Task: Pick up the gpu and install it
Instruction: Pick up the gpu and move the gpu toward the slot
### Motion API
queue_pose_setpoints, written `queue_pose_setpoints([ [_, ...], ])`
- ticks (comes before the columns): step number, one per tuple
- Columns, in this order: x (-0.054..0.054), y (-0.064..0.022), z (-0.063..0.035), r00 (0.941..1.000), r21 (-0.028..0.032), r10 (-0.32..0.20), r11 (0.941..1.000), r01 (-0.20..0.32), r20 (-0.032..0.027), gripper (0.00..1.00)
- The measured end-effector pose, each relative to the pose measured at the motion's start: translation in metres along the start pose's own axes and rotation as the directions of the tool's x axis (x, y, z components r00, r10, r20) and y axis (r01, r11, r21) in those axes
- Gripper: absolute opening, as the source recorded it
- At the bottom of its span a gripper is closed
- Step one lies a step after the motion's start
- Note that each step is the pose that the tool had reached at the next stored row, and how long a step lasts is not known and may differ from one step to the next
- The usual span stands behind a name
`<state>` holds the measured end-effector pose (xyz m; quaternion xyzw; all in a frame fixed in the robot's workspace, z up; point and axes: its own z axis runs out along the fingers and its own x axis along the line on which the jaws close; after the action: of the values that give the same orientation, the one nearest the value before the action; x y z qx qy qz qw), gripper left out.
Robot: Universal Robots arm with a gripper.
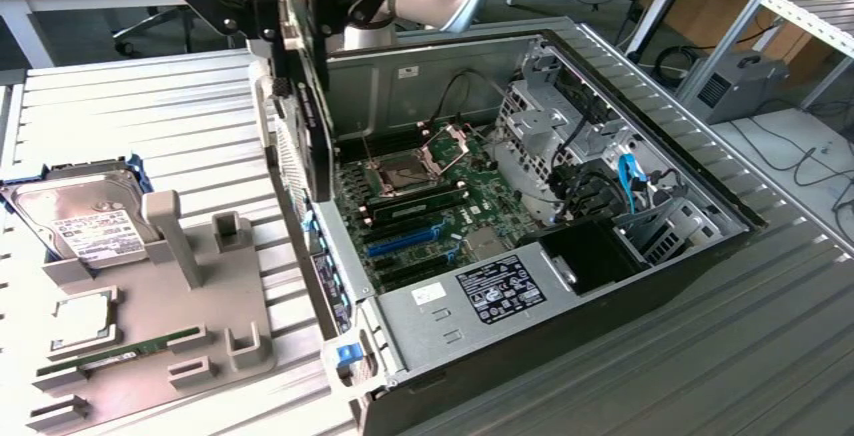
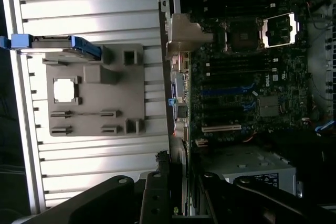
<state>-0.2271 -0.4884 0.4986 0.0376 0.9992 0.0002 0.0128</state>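
Gpu (image 1: 315, 106) picked up: gripper (image 1: 291, 31) jaws clamp it, upright over computer case (image 1: 601, 326) rear wall. Blue slot (image 1: 400, 241) unfilled.

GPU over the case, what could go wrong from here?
1. The gpu hangs upright in the claw, right beside the case's rear wall; its lower edge might snag there.
2. The blue slots lie close to other slots on the motherboard, so a slight offset could jam the card.
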Motion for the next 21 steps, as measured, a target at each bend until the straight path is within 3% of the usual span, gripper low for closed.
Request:
queue_pose_setpoints([
  [21, -0.022, -0.001, 0.0456, 1.0, 0.0, 0.0, 1.0, 0.0, 0.0, 0.26],
])
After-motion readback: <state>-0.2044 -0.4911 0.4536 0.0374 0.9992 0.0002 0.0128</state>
